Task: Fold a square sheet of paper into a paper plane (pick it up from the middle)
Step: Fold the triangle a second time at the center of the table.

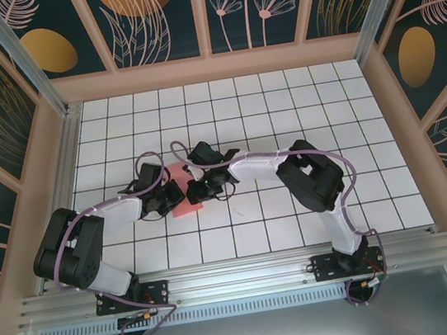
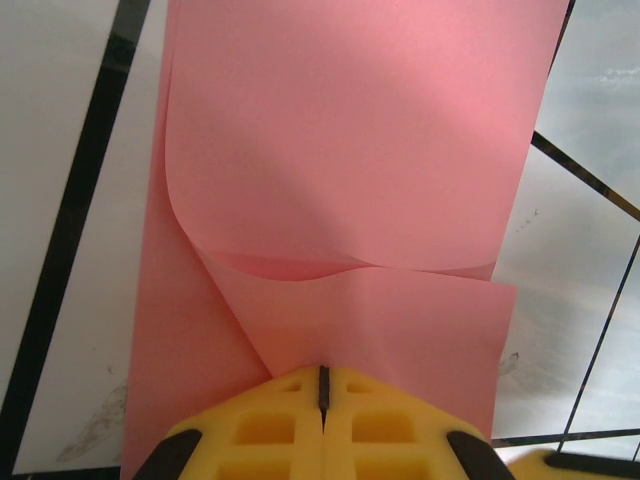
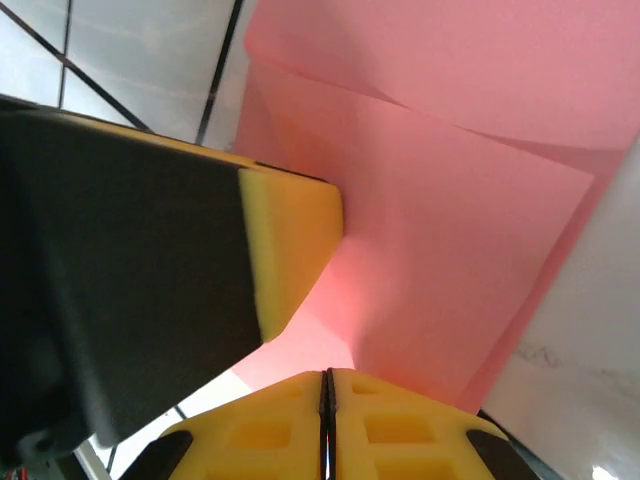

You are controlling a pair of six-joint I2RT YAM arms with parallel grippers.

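Left gripper (image 2: pixel 323 382) pinches the paper; right gripper (image 3: pixel 326 380) — by its side — is slightly open.

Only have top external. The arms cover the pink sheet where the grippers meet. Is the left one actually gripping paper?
Observer: Yes. In the left wrist view the left gripper is shut, and creases in the sheet run straight into its closed jaws.
Operator: Right one?
Observer: The right gripper is slightly open, with no paper pinched at its tip.
Operator: Sheet lying flat?
Observer: No. One layer is folded over the other, and its bend at one side looks rounded rather than creased.
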